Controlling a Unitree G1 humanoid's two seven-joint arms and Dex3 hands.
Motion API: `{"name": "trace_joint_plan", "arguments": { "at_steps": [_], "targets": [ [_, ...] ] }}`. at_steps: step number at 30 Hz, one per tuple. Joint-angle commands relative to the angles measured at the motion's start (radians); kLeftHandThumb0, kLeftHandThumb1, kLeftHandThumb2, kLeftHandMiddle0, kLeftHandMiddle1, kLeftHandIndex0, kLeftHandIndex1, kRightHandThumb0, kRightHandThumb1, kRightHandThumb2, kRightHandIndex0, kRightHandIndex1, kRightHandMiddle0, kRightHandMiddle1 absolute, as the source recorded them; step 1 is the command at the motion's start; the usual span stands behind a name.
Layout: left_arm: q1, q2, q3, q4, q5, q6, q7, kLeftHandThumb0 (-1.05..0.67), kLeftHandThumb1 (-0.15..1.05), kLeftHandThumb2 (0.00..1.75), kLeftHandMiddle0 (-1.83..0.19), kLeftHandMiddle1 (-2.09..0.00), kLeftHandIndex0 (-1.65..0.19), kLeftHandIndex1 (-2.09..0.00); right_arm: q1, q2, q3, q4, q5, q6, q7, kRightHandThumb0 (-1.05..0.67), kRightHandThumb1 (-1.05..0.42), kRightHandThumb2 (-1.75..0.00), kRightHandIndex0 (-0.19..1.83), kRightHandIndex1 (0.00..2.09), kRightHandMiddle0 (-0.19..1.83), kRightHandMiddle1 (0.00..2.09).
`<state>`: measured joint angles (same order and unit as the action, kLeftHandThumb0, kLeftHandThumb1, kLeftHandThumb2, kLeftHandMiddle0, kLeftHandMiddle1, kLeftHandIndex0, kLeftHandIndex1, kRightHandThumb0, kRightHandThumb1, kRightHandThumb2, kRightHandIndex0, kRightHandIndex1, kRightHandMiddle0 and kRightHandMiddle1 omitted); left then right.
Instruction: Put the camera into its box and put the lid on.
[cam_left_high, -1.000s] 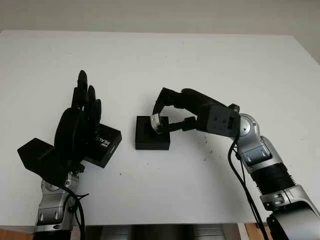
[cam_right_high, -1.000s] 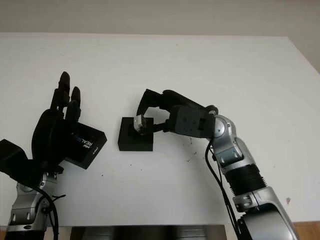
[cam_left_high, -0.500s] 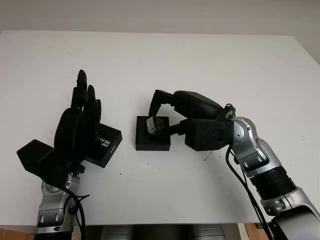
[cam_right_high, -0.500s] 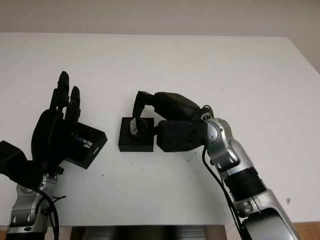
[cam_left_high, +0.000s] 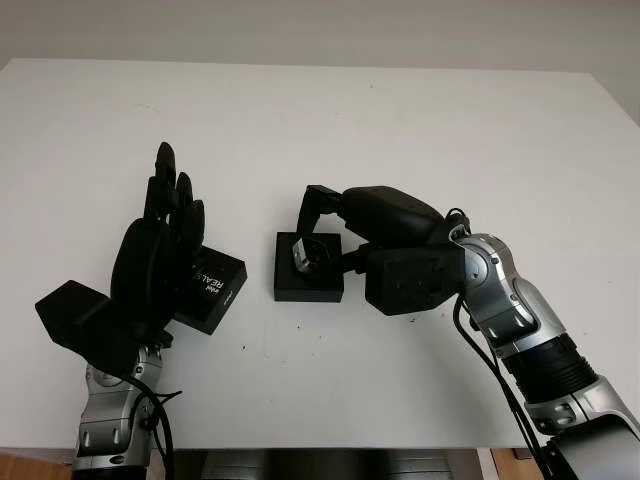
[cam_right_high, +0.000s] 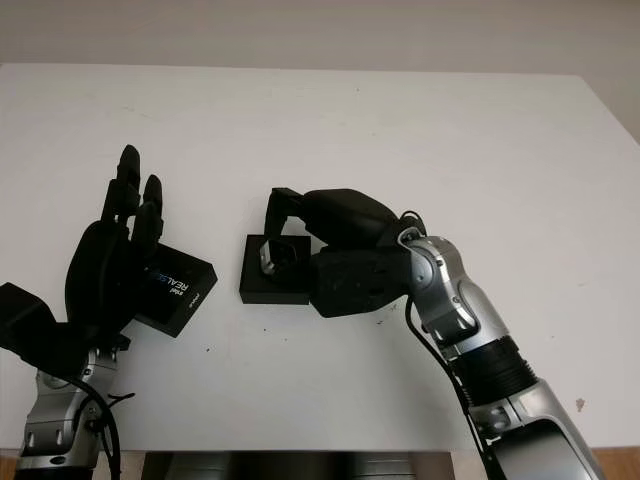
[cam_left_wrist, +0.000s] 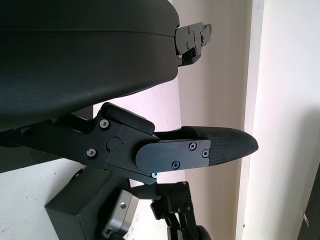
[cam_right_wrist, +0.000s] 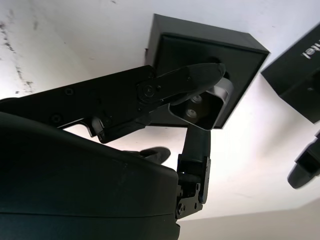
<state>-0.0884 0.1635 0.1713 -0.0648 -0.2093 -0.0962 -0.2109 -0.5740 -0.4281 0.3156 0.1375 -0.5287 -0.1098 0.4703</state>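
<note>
The small silver camera (cam_left_high: 303, 257) is pinched in my right hand (cam_left_high: 312, 238), which is shut on it at the middle of the table. The camera sits tilted low over the hollow of the open black box (cam_left_high: 322, 290); whether it touches the bottom I cannot tell. The right wrist view has the camera (cam_right_wrist: 200, 107) between a finger and thumb, against the box (cam_right_wrist: 210, 42). The black lid (cam_left_high: 217, 287), with white lettering, lies left of the box, a small gap between them. My left hand (cam_left_high: 160, 245) is open, raised over the lid's left end.
The white table (cam_left_high: 400, 120) reaches far behind and to the right of the box, and its front edge runs close to my arms. My right forearm (cam_left_high: 510, 320) crosses the table's front right part.
My right hand has rolled its palm over and shifted slightly left, keeping the camera low over the box's hollow. The left hand and the lid have not moved.
</note>
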Motion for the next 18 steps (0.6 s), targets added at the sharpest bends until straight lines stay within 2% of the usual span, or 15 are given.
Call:
{"name": "trace_joint_plan", "arguments": {
  "at_steps": [1,5,13,18],
  "targets": [
    [0.014,-0.003,-0.005,-0.021,0.003,-0.003,0.002,-0.77,1.05,0.49,0.19,0.00,0.19,0.00,0.030,-0.026,0.002,-0.020,-0.004,0.001,0.004,-0.59,-1.00,-0.05,0.23,0.03,0.10,1.38],
    [0.019,-0.005,-0.006,-0.026,0.006,-0.002,0.009,-0.78,1.05,0.49,0.19,0.00,0.19,0.00,0.034,-0.034,0.009,-0.044,-0.031,0.018,0.012,-0.59,-1.00,-0.05,0.15,0.01,0.01,1.14],
    [0.022,-0.007,-0.005,-0.032,-0.002,0.001,0.005,-0.78,1.05,0.48,0.19,0.00,0.19,0.00,0.034,-0.043,0.011,-0.056,-0.041,0.032,0.035,-0.57,-1.00,-0.05,0.05,0.03,0.06,0.72],
    [0.023,-0.012,-0.007,-0.038,0.003,0.008,0.013,-0.78,1.05,0.48,0.19,0.00,0.19,0.00,0.030,-0.045,0.011,-0.059,-0.050,0.036,0.038,-0.58,-1.00,-0.05,0.04,0.03,0.06,0.62]
  ]
}}
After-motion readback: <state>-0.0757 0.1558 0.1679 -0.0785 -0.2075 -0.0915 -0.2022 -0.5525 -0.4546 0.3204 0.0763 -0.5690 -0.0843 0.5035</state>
